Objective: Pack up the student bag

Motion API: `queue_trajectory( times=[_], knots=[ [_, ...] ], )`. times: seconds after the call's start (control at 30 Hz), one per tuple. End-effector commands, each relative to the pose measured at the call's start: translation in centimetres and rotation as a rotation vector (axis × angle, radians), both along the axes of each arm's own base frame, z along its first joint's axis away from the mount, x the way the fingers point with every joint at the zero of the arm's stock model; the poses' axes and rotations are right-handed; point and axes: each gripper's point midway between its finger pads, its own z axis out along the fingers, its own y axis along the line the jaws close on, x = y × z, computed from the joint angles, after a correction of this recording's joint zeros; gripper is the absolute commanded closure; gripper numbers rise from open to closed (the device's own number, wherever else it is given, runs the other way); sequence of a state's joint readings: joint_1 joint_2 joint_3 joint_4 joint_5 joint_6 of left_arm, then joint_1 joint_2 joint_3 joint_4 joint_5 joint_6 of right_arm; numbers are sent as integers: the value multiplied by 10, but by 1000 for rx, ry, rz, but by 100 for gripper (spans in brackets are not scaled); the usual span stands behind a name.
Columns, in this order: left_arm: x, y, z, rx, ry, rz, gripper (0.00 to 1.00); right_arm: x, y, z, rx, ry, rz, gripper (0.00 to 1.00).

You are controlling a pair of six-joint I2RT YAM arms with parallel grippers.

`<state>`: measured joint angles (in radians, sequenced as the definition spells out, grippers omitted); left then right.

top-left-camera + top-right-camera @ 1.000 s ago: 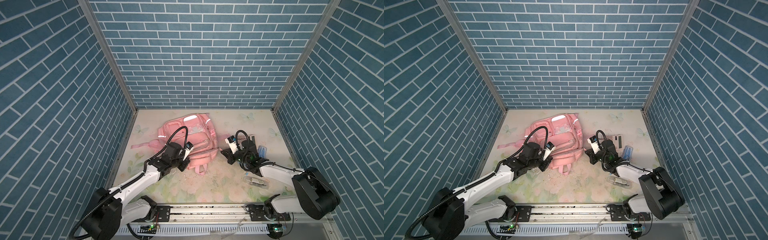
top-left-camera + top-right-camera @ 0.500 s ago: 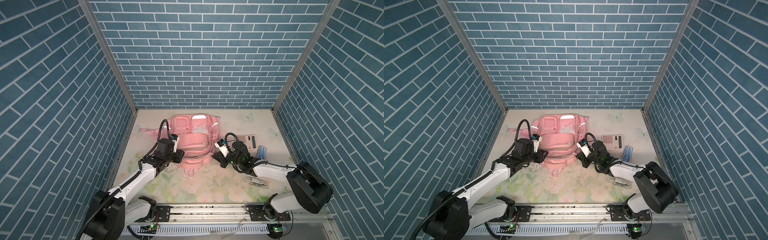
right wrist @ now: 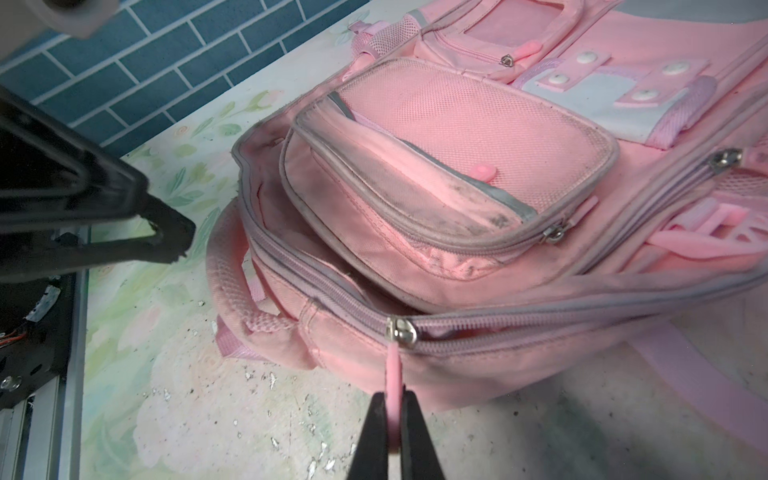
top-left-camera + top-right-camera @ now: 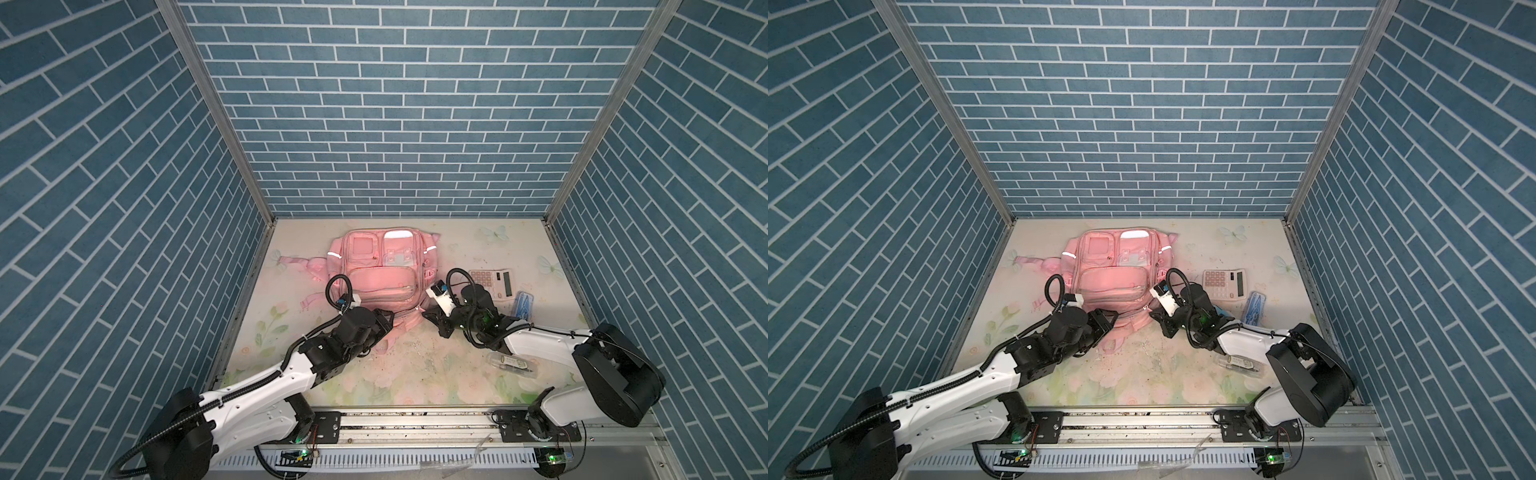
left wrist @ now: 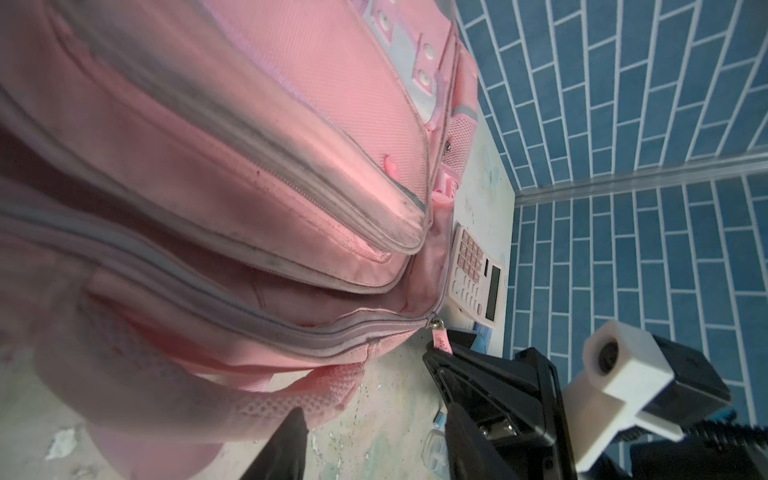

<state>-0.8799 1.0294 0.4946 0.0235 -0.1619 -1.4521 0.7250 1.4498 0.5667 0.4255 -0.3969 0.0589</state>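
The student bag (image 4: 382,270) (image 4: 1117,270) lies flat, pockets up, at the back middle of the table in both top views. My right gripper (image 3: 394,419) (image 4: 428,318) is shut on the pink zip pull (image 3: 394,370) of the bag's main zipper, at the bag's near right corner. The zipper gapes on one side of the metal slider (image 3: 402,332). My left gripper (image 5: 374,444) (image 4: 384,328) is open at the bag's near edge. Nothing lies between its fingers (image 5: 286,444), and the mesh carry handle (image 5: 270,407) is beside one of them.
A pale calculator (image 4: 492,282) (image 5: 473,278) lies right of the bag, with a blue case (image 4: 524,305) beside it. A clear pencil case (image 4: 511,363) sits by the right arm. Blue brick walls close three sides.
The bag has swung from tilted to square. My left gripper has opened, let go of the bag and moved to its near edge. The right stays shut on the pull.
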Motion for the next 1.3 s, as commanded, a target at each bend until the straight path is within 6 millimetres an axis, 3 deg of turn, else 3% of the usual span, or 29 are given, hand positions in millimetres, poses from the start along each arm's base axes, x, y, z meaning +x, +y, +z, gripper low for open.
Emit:
queue_trajectory(
  times=[0.0,0.37,0.6,0.9,1.03,1.27],
  knots=[
    [9,-4,9,-140,21,190,44,-4,11,10,-4,-65,54,100],
    [12,-22,-14,-211,118,282,43,-27,18,16,-8,-140,133,100],
    [16,-11,-26,-186,132,365,44,-38,28,9,-65,-194,159,100],
    [3,6,-65,-160,240,432,45,-49,38,-1,-139,-262,182,100],
    [-2,15,-78,-162,263,443,57,-47,37,-1,-143,-268,168,100],
    [-5,30,-79,-129,233,426,98,-47,32,3,-131,-282,145,100]
  ],
)
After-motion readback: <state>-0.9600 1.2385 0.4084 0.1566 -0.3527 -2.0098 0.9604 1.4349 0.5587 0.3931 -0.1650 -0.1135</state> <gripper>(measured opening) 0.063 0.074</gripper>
